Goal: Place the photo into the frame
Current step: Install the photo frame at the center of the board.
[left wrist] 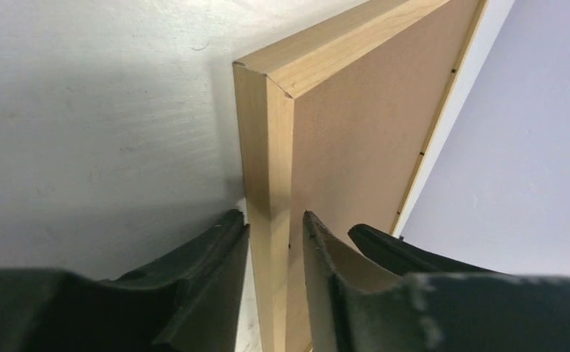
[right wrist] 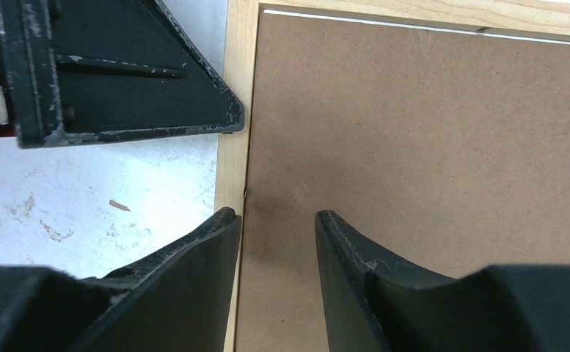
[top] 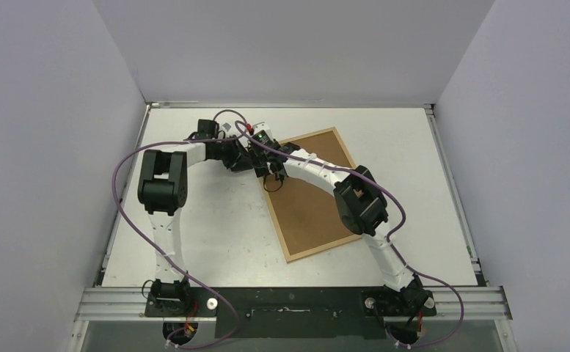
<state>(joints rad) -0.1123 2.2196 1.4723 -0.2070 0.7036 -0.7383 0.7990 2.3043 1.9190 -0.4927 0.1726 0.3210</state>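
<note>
Left end effector: straddles light-wood rectangular frame edge; clamped or not, cannot tell
Right end effector: apart, above brown hardboard backing

The left arm and right arm both reach forward and bend inward, so their wrists almost meet. The left claw has its jaws narrowly parted; whether they pinch anything is hard to tell. The right claw points down just beside it, jaws apart.
</note>
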